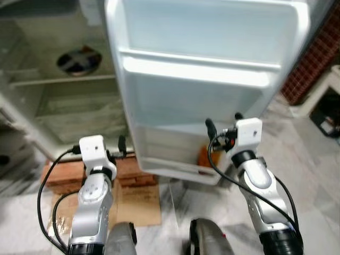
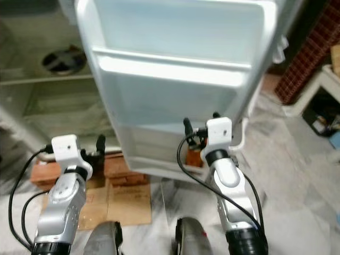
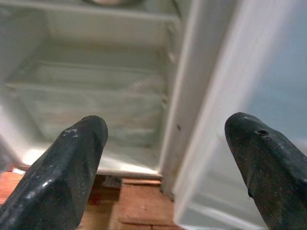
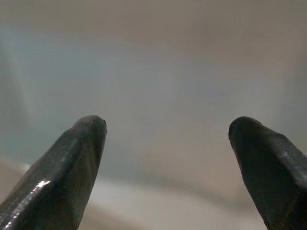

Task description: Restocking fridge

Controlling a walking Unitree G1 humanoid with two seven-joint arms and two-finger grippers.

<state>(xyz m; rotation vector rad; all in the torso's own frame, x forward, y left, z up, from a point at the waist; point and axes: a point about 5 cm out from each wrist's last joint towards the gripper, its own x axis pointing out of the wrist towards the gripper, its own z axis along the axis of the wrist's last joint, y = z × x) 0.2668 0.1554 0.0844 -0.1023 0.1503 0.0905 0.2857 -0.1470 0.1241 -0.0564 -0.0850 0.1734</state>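
The fridge point(image 1: 69, 101) stands open ahead of my left end effector point(image 1: 114, 146), the door point(image 1: 207, 79) just ahead of my right end effector point(image 1: 223, 123). Both are spread wide, holding nothing. I judge I should fetch stock first, then approach squarely without knocking the door.

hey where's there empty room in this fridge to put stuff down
The door's bottom shelf looks bare except for an orange item towards its right end. Inside, the lower shelf and the crisper drawer below it look empty. The upper shelf has a bowl, with room to its left. Both the left gripper and right gripper are open and hold nothing.
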